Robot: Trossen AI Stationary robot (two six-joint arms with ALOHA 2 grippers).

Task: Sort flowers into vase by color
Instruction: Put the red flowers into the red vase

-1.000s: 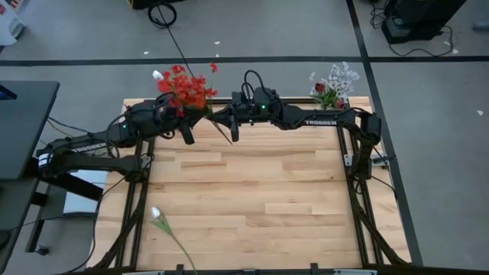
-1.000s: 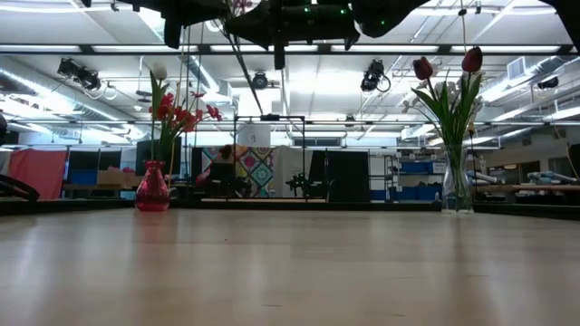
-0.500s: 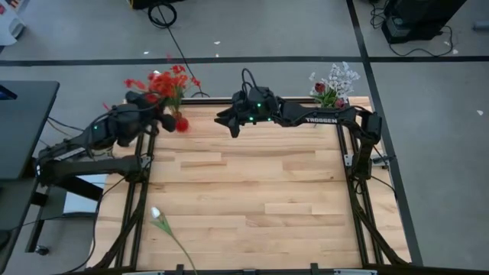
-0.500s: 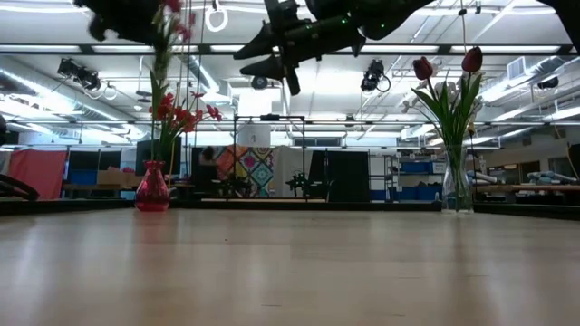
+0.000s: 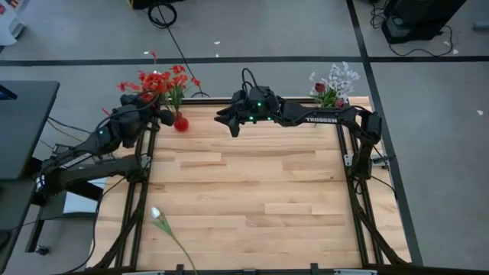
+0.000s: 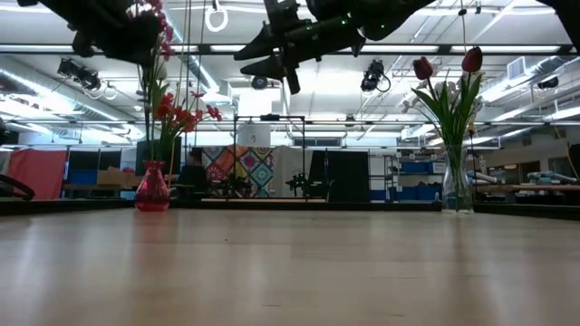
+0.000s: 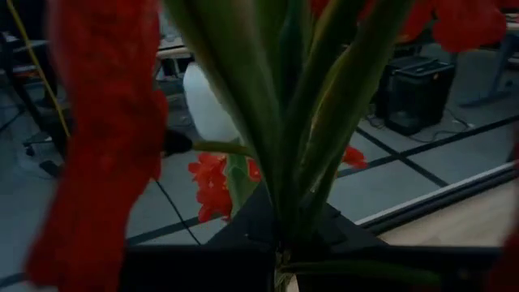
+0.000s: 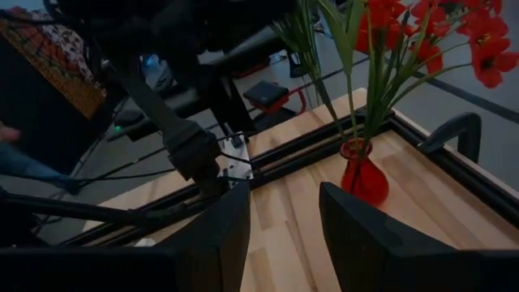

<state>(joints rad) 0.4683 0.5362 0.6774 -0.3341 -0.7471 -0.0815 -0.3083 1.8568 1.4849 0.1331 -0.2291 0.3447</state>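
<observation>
My left gripper (image 5: 155, 114) (image 6: 136, 32) is high over the table's far left corner, shut on a red flower cluster (image 5: 145, 80) with green leafy stems (image 7: 296, 162). Below it the red vase (image 5: 181, 122) (image 6: 152, 188) (image 8: 362, 178) stands on its base and holds more red flowers (image 6: 181, 116). My right gripper (image 5: 229, 122) (image 8: 284, 219) hovers open at mid far edge, beside the red vase. A white tulip (image 5: 157, 215) lies flat near the near left corner. A clear vase (image 6: 456, 181) at the far right holds maroon tulips (image 6: 471, 60) and pale sprigs (image 5: 340, 76). My left gripper pinches the green stems (image 7: 292, 219) of the red flower cluster between its two fingers, below the blossoms. The flower stands about upright and clear of the table, its lower stem (image 6: 149, 91) hanging toward the red vase. Whether its end is inside the vase I cannot tell.
The wooden table top (image 5: 252, 191) has a dark frame along its edges (image 5: 348, 164). A person (image 6: 192, 172) sits in the room beyond the far edge. Cables lie on the floor (image 5: 164, 15) behind the table.
My left gripper has swung from the middle of the far edge toward the far left corner, carrying the red flower cluster over the red vase; the stem now stands upright. My right gripper has turned a little and then kept still.
</observation>
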